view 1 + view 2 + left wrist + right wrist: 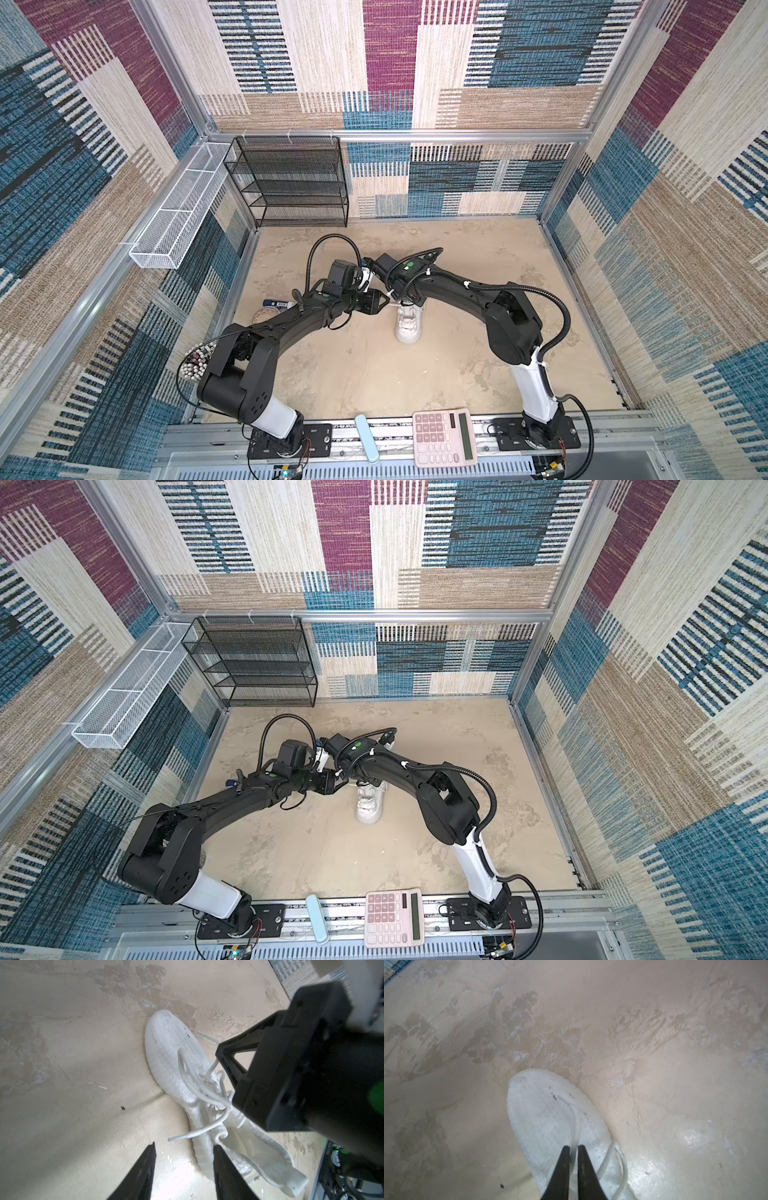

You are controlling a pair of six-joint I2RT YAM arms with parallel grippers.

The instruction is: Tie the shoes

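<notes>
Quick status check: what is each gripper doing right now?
Left gripper: open, holding nothing.
Right gripper: nearly closed, with a lace of the sneaker between its fingertips; whether it grips the lace cannot be told.

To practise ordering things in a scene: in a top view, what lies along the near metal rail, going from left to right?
Left arm's base, pale blue case, pink calculator, right arm's base.

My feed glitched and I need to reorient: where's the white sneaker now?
In both top views the white sneaker lies mid-table, toe toward the back wall, with the left hand beside it and the right hand at its laces.
</notes>
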